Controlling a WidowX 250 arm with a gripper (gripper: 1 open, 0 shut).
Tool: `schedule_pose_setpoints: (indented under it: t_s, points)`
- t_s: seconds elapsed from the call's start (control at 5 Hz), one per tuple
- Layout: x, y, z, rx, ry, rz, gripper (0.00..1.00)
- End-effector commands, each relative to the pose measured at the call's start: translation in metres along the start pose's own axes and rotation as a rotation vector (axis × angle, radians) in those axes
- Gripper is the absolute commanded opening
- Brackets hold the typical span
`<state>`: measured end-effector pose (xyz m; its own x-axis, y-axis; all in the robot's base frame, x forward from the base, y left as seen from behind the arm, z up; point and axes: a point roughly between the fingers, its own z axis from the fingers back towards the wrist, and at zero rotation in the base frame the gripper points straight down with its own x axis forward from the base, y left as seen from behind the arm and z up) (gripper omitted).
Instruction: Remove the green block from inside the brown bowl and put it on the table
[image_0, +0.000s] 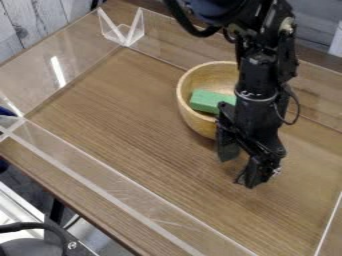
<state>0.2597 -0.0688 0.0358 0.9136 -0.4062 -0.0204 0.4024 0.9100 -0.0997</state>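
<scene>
The green block (205, 99) lies inside the brown bowl (195, 120), against its near-left wall and partly hidden by the arm. My gripper (242, 164) points down at the table (120, 125) just in front of and right of the bowl, outside its rim. Its dark fingers (225, 150) stand apart, and I see nothing between them. The jaws are open and low over the wood.
Low clear acrylic walls (80, 150) edge the tabletop. A clear acrylic stand (120, 27) sits at the back left corner. Bare wood stretches left and in front of the bowl. Black cables (40, 240) lie off the table at the bottom left.
</scene>
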Motion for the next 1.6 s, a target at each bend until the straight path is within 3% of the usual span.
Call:
schedule_pose_setpoints:
  t_s: [0.0,0.2,0.4,0.6,1.0,1.4]
  points:
    - [0.017,0.003,0.009,0.021,-0.038,0.008,1.00]
    - [0.023,0.005,0.006,0.028,-0.028,0.027,1.00]
    - [0.025,0.009,0.006,0.031,-0.034,0.034,0.00]
    - [0.024,0.012,0.010,0.033,-0.040,0.040,0.00]
    - [0.028,0.011,0.011,0.050,0.003,0.044,0.00]
    - [0.017,0.001,0.010,0.034,-0.033,0.077,0.00]
